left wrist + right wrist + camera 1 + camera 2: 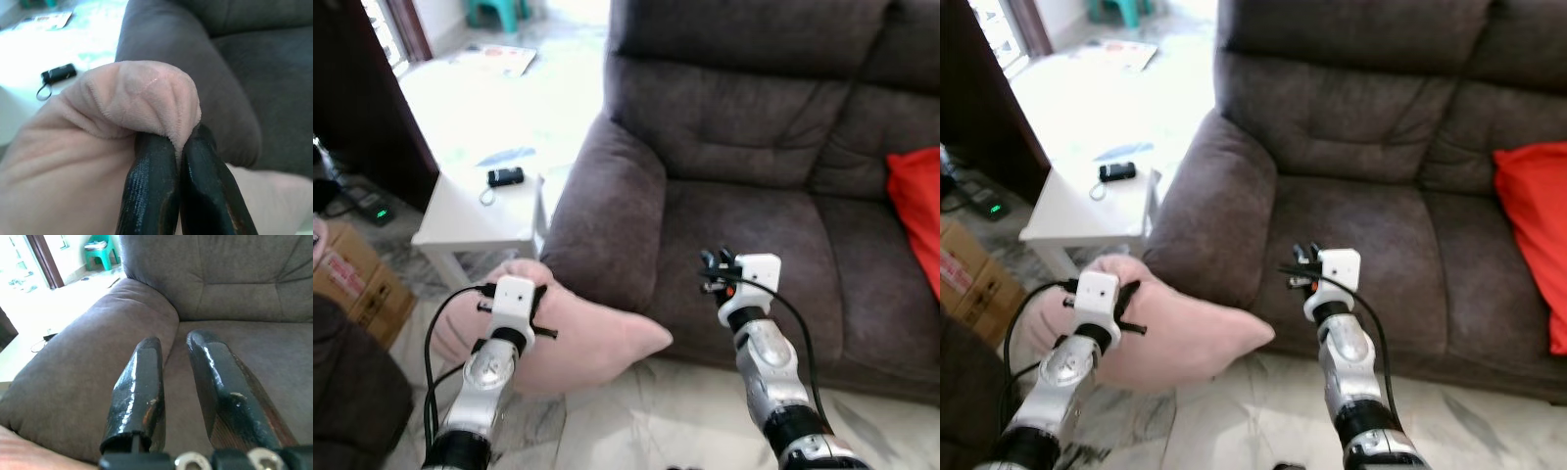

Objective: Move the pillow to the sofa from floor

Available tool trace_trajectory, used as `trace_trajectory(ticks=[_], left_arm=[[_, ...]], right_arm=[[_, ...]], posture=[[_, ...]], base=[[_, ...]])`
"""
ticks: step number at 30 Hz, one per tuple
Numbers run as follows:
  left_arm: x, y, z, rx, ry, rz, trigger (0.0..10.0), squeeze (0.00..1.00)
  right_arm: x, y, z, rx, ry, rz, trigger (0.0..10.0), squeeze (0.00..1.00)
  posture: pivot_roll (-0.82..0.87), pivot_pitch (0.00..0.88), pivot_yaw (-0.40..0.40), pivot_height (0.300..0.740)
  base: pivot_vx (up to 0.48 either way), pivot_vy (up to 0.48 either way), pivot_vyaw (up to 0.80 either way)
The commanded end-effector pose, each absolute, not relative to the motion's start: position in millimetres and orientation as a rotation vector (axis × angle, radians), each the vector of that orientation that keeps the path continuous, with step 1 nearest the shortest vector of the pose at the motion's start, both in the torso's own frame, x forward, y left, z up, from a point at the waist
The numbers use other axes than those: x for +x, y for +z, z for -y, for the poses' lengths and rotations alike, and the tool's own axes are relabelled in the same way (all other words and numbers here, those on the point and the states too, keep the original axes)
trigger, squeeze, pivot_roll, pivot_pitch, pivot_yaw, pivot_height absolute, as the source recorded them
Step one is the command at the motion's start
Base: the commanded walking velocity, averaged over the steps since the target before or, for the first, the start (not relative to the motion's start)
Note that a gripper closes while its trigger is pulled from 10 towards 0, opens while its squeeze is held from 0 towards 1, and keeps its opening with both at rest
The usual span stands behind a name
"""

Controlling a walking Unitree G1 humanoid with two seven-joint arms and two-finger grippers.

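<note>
We hold the pillow [587,338] by one pinched corner: the left pincer [178,161] is clamped tight on a fold of the pink fabric, fingers pressed together with cloth between them. The pillow hangs low in front of the sofa's [744,157] near armrest [607,211], its bulk drooping toward the marble floor [636,421]. The right pincer [173,382] rides free over the seat cushion [744,255], fingers apart, gripping nothing.

To do this step well, we judge that the pillow must be lifted high enough to clear the seat's front edge and then carried rightward past the armrest; a corner grip lets it swing, so a slow move seems wise. The free pincer could steady the loose end.

The left wrist view shows the grip itself, fabric bunched over the fingertips; the head views hide that contact behind the wrist housing. The head views give the white bench [475,206] with a small black object [505,176] beyond the armrest, and they alone show a red cushion [915,211] at the sofa's far right.
</note>
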State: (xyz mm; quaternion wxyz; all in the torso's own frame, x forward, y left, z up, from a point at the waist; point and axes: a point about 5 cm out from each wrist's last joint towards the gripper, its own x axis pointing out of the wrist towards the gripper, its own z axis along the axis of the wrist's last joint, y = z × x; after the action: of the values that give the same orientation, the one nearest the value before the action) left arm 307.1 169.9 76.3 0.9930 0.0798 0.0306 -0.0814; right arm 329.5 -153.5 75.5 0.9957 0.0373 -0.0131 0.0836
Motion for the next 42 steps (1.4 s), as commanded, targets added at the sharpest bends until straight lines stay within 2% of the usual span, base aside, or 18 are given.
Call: trace_trajectory(ticks=[1,17,18,21,30,42], left_arm=[[313,108,-168,0.156,-0.187,0.067,10.0,0.0],[325,143,-154,0.097,-0.218,0.117,10.0,0.0],[326,145,-153,0.099,-0.221,0.121,10.0,0.0],[327,152,-149,0.085,-0.229,0.139,10.0,0.0],[329,162,-146,0.078,-0.264,0.15,10.0,0.0],[326,168,-135,0.076,-0.384,0.148,10.0,0.0]], right_arm=[[326,69,157,0.064,0.191,-0.012,10.0,0.0],[289,36,161,-0.097,0.656,-0.202,10.0,0.0],[284,32,158,-0.102,0.713,-0.225,10.0,0.99],[274,23,151,-0.126,0.814,-0.276,10.0,1.0],[266,14,144,-0.268,0.876,-0.32,10.0,1.0],[269,5,145,-0.377,0.842,-0.376,10.0,1.0]], posture=[[0.02,0.085,-0.035,0.74],[0.0,0.047,-0.041,0.74],[0.0,0.05,-0.043,0.74],[0.0,0.058,-0.047,0.74],[0.0,0.071,-0.048,0.74],[0.0,0.08,-0.047,0.74]], base=[[0.0,0.0,0.0],[0.0,0.0,0.0],[0.0,0.0,0.0],[0.0,0.0,0.0],[0.0,0.0,0.0],[0.0,0.0,0.0]])
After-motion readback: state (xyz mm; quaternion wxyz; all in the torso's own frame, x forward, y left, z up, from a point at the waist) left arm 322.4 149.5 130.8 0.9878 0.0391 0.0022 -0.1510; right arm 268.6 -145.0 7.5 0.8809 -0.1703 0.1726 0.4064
